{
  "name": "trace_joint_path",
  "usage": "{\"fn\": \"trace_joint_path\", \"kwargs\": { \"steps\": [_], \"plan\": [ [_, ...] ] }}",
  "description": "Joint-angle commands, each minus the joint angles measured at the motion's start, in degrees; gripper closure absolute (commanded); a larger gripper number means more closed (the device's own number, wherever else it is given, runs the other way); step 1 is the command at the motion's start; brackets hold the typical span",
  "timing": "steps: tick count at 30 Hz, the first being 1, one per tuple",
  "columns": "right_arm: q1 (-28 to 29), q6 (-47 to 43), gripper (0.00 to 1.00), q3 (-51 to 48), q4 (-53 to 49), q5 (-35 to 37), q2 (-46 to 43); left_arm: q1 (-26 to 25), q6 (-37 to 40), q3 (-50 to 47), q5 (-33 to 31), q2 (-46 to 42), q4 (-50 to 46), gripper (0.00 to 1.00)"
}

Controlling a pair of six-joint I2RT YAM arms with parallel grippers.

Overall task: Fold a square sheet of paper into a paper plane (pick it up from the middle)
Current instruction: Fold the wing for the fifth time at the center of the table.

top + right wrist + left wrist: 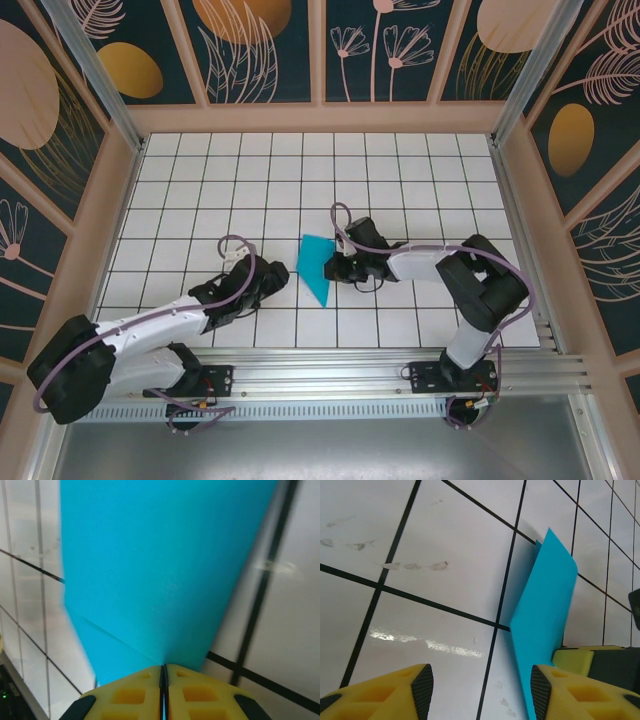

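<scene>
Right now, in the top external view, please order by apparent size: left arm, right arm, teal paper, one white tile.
1. Largest: left arm and right arm, too alike to rank.
2. Smaller: teal paper, then white tile.

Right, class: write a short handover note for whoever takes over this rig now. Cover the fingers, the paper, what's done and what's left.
Right gripper: fingers shut on one edge of the sheet of paper.
Left gripper: fingers open beside the sheet, gripping nothing.
Paper: between the two grippers, partly raised.
Done: picked up and folded to a tapering shape.
Left: remaining folds; not yet a finished plane.
</scene>
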Motion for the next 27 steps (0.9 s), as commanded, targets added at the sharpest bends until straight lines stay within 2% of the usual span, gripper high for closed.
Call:
{"fn": "trace_joint_path", "kwargs": {
  "steps": [1,9,17,27],
  "plan": [
    [-1.1,-0.3,0.88,-2.4,3.6,-1.8,1.0,0.3,1.8,2.3,3.1,2.1,2.8,0.43],
    [-1.6,-0.6,0.87,-4.6,5.3,-3.2,2.3,1.2,1.7,6.6,11.0,10.3,8.5,0.39],
    [-1.7,-1.9,0.87,-3.6,3.7,-1.8,3.0,3.9,1.3,9.1,15.3,19.3,12.0,0.37],
    [-1.7,-3.5,0.87,-2.6,2.6,-1.2,3.9,7.2,3.9,11.0,23.1,26.4,21.2,0.47]
  ]
}}
